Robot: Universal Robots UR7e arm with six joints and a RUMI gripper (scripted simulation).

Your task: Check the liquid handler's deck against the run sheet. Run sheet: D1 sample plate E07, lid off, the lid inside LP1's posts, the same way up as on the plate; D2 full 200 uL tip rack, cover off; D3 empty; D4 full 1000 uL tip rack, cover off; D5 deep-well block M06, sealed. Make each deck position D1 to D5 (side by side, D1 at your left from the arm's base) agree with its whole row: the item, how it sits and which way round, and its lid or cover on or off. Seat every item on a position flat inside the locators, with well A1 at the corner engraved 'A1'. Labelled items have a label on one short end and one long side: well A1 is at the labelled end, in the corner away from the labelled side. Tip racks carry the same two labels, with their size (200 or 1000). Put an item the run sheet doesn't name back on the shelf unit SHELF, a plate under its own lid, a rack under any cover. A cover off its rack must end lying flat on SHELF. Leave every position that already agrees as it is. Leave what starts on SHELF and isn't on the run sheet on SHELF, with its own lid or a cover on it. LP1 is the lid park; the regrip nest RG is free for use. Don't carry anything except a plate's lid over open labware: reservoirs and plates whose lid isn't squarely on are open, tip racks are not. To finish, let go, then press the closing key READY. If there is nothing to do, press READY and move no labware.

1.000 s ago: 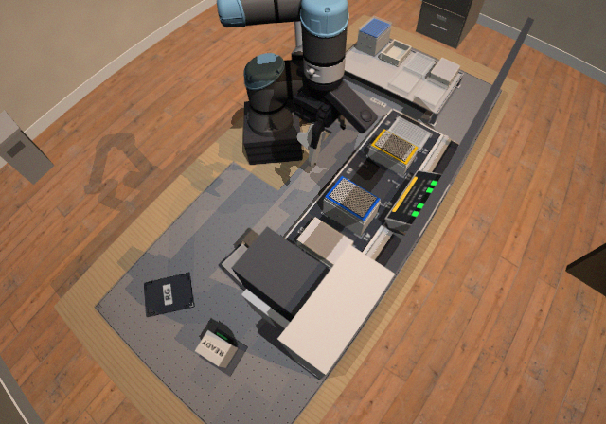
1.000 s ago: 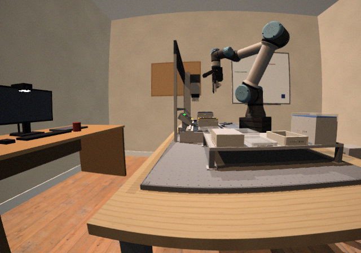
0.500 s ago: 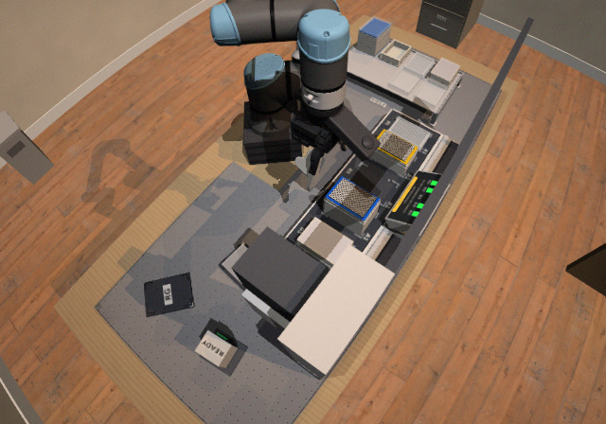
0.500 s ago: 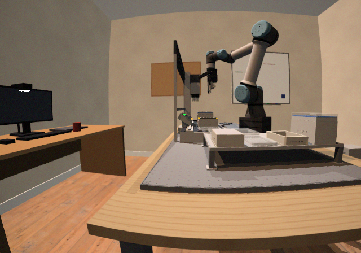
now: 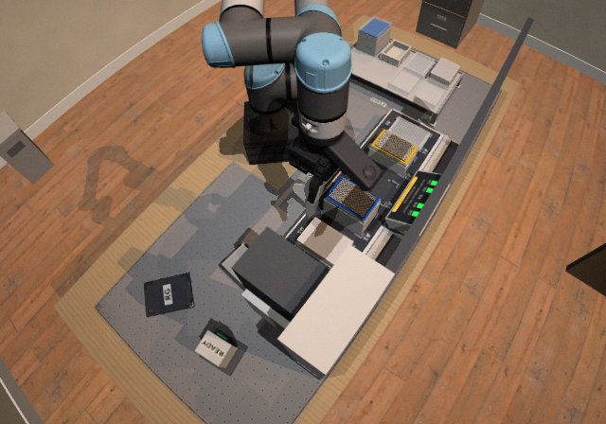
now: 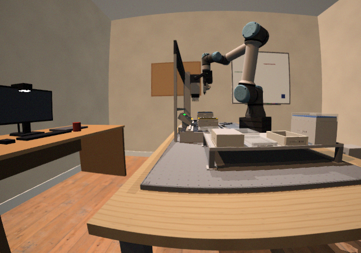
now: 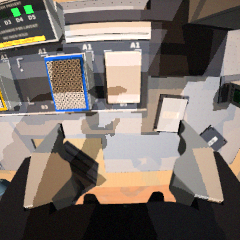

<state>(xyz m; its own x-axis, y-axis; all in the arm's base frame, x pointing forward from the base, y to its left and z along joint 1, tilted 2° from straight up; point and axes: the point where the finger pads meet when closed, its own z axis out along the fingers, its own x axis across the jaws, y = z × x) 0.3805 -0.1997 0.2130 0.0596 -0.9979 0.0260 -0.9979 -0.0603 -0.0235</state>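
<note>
Grey matting (image 5: 161, 243) under the deck was overhung by the gripper (image 7: 120, 165), jaws spread and holding nothing, above the near edge by the blue-rimmed tip rack (image 7: 67, 82) and beige block (image 7: 123, 76), so a survey step was judged under way, with descent onto a misplaced item needed next.

RG on regrip nest (image 5: 168, 294) | READY on closing key (image 5: 215, 349) | A1 engraved on deck (image 7: 88, 47)
</note>
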